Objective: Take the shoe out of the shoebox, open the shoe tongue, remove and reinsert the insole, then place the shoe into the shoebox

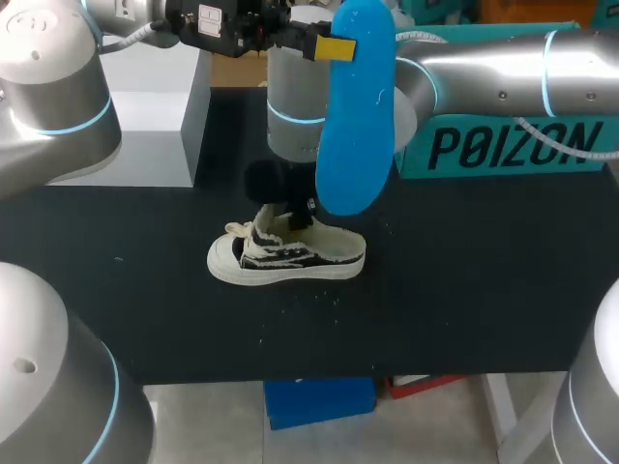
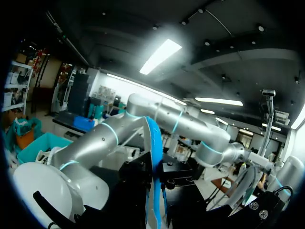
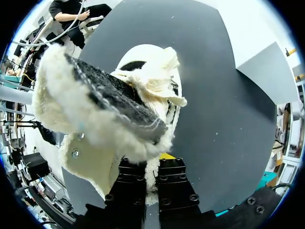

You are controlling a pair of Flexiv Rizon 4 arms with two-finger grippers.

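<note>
on the black bench [image 1: 484, 290], far right, sits the teal shoebox [image 1: 513, 145]. near the middle the shoe [image 1: 285, 259] stands outside the shoebox, toe pointing left. above the shoe the blue insole [image 1: 356, 116] hangs upright in the air, its upper end pinched by the left tool [image 1: 337, 46]. the right tool [image 3: 152, 164] is pressed together on the shoe's fleecy edge.

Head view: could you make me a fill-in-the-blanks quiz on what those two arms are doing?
1. The left gripper holds up a flat foam insole coloured ___.
2. The cream-and-black fleece-lined shoe stands on a table coloured ___.
3. The right gripper grips the shoe's fleecy collar edge; the shoe is ___ the teal cardboard shoebox.
Missing words: blue; black; outside.
</note>
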